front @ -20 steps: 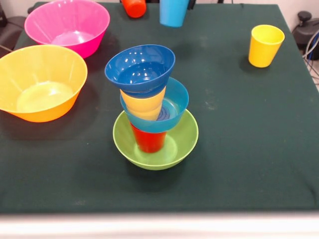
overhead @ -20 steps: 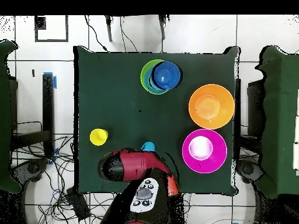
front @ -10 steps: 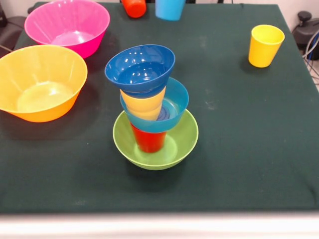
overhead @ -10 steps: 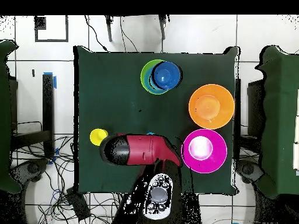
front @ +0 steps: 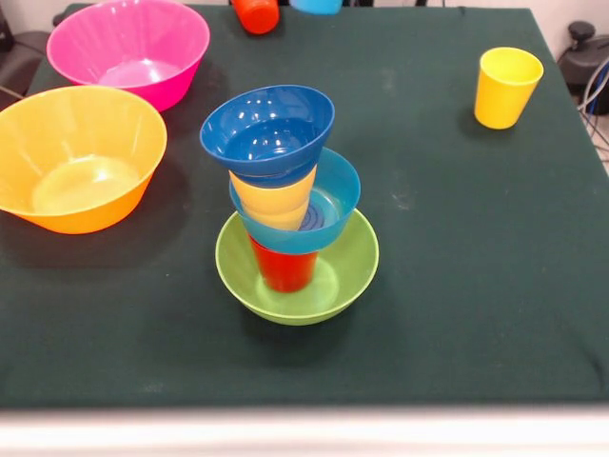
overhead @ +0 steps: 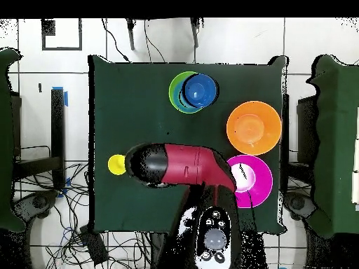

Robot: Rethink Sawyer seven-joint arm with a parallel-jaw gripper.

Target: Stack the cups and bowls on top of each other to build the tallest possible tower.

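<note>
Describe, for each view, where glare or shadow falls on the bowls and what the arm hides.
Front view: bright glints sit inside the dark blue bowl and the pink bowl, and soft shadows fall on the cloth right of the pink bowl and the orange bowl. Overhead view: the pink bowl's centre is washed out white, and the red arm covers its left edge.
</note>
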